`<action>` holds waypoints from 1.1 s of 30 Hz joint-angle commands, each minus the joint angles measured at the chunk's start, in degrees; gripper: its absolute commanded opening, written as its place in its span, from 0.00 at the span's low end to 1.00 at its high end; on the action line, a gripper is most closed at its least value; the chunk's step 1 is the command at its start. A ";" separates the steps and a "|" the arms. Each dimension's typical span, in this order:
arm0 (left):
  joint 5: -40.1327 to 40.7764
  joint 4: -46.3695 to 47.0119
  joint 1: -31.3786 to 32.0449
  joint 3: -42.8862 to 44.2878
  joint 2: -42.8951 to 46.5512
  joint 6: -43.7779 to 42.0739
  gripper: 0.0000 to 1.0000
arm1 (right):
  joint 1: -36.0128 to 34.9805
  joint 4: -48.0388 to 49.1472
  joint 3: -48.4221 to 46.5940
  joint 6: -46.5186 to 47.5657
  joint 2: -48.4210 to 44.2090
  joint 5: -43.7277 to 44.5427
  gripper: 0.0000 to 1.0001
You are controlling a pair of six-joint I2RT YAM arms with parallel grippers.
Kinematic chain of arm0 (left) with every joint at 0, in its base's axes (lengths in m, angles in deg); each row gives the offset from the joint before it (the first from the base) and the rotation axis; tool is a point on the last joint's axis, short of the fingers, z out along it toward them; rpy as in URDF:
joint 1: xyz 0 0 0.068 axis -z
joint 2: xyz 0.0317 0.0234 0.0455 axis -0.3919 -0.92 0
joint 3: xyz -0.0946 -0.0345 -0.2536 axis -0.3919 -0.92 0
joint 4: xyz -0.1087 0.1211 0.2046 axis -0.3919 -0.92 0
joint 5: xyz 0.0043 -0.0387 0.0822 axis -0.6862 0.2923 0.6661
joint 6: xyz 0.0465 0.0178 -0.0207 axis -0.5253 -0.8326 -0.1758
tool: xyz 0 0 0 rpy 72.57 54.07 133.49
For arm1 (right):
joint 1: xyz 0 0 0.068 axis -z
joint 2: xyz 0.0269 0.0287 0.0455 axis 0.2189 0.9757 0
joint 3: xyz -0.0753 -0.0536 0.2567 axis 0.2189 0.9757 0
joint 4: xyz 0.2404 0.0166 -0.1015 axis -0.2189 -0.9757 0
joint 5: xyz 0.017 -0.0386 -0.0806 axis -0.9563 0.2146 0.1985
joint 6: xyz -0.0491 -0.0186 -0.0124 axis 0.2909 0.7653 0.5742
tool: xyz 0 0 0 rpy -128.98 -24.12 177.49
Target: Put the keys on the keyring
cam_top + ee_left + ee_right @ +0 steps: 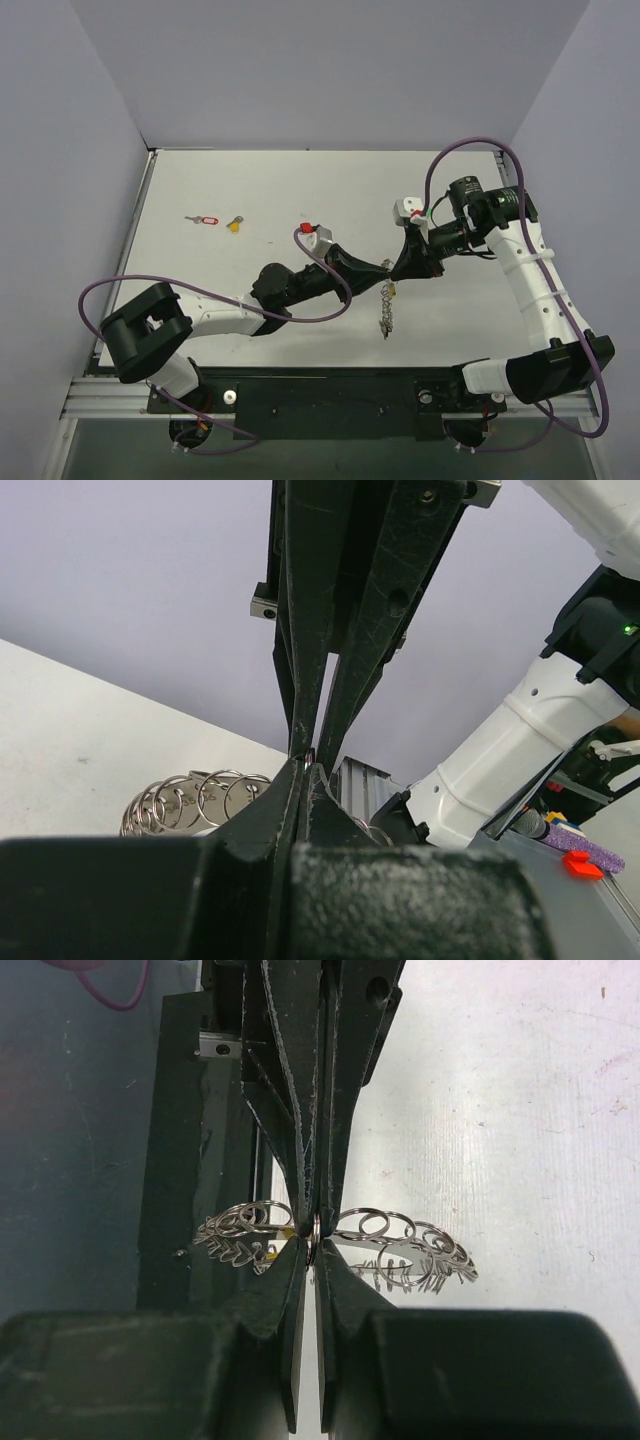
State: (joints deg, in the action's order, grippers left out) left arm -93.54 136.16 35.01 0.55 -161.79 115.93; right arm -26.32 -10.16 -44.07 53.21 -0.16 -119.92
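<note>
The keyring [384, 312], a stiff metal strip with small silver rings along it, hangs below the two grippers, which meet tip to tip above the table's near middle. My left gripper [386, 266] is shut on one ring of it. My right gripper [399, 268] is shut on the same spot from the other side. In the left wrist view my gripper [305, 766] pinches a ring and rings [190, 800] hang to the left. In the right wrist view my gripper [315, 1232] clamps a ring with rings [400, 1240] spread to both sides. A red-tagged key [205, 219] and a yellow-headed key [235, 224] lie at the far left. Another yellow-headed key is visible on the keyring, by the grippers.
The white table [300, 190] is walled at the back and sides. A black rail [330, 400] runs along the near edge, by the arm bases. The right arm's white link [520, 750] fills the right of the left wrist view.
</note>
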 commanded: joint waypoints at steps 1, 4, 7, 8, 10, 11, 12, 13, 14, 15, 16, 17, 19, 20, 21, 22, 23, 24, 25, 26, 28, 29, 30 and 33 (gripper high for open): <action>2.05 20.87 -0.16 2.57 1.57 -0.36 0.00 | -1.36 -5.15 0.36 -2.24 -0.55 -3.48 0.00; 2.58 20.87 -0.16 2.04 1.83 -0.36 0.00 | -1.36 -4.71 -0.43 -4.60 -0.99 -1.47 0.00; 2.41 19.91 -0.86 1.16 2.44 0.86 0.00 | -1.36 -3.83 -1.48 -7.42 -1.87 1.17 0.00; 2.05 19.73 -1.13 0.55 2.88 1.39 0.07 | -1.36 -4.01 -1.74 -7.86 -2.13 2.40 0.00; 0.13 18.77 -2.09 -0.24 4.28 3.15 0.27 | -1.71 -4.09 -1.66 -7.77 -3.45 4.15 0.00; -1.36 16.94 -2.71 -0.68 5.07 3.33 0.37 | -2.23 -4.70 -1.83 -7.60 -3.80 4.78 0.00; -2.07 15.18 -2.89 -1.29 6.91 3.33 0.41 | -2.50 -5.23 -1.92 -6.56 -4.06 6.44 0.00; -3.30 11.07 -3.24 -1.65 8.49 2.46 0.45 | -3.54 -6.11 -2.01 -6.02 -4.50 7.24 0.00; -4.01 7.55 -3.33 -1.91 11.56 0.37 0.47 | -3.90 -6.64 -2.27 -4.97 -4.85 8.98 0.00; -5.32 -0.75 -3.33 -1.39 14.81 -1.48 0.50 | -4.86 -8.21 -2.54 -3.31 -4.95 10.74 0.00; -6.11 -5.19 -3.33 -0.87 16.75 -5.33 0.52 | -5.22 -9.18 -3.15 -2.16 -4.86 11.54 0.00; -7.25 -14.54 -3.24 0.53 18.16 -7.20 0.53 | -6.10 -11.37 -3.68 -0.32 -4.60 12.42 0.00; -8.23 -25.20 -2.89 2.20 22.56 -12.47 0.55 | -7.07 -14.01 -4.82 2.05 -3.72 14.09 0.00; -8.41 -27.53 -2.72 2.65 23.09 -15.19 0.55 | -7.33 -14.64 -5.69 2.59 -3.19 14.27 0.00; -8.67 -31.38 -2.54 3.53 23.71 -16.00 0.56 | -7.94 -15.51 -6.14 2.94 -2.67 15.41 0.00; -8.76 -32.64 -2.36 3.97 23.63 -17.48 0.56 | -8.56 -15.96 -7.27 2.86 -1.97 15.85 0.00; -8.85 -34.22 -2.10 4.41 23.28 -18.11 0.56 | -8.91 -15.96 -7.81 1.99 -1.70 16.81 0.00; -8.76 -34.32 -1.84 4.59 22.93 -18.72 0.56 | -9.70 -15.79 -8.59 1.72 -0.91 17.26 0.00; -8.41 -34.06 -1.57 4.85 22.05 -18.82 0.56 | -9.97 -15.96 -9.04 1.02 -0.56 17.78 0.00; -8.41 -33.71 -1.48 5.11 21.26 -18.64 0.56 | -10.32 -15.87 -9.48 0.75 0.14 17.88 0.00; -8.23 -32.30 -1.40 5.64 19.41 -18.64 0.56 | -10.50 -15.96 -10.18 0.14 1.29 17.79 0.00; -8.14 -31.34 -1.40 5.99 18.10 -18.64 0.56 | -10.59 -15.96 -10.79 -0.13 1.64 18.14 0.00; -7.88 -31.07 -1.31 6.17 17.57 -18.55 0.56 | -10.67 -15.96 -11.06 -0.39 2.43 18.23 0.00; -6.92 -30.11 -1.40 6.79 15.29 -18.99 0.56 | -10.76 -15.79 -11.68 -0.92 3.23 18.41 0.00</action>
State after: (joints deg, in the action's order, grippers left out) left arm -101.01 105.80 33.46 4.16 -144.81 98.90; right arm -36.70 -11.58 -53.43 53.03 1.91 -101.49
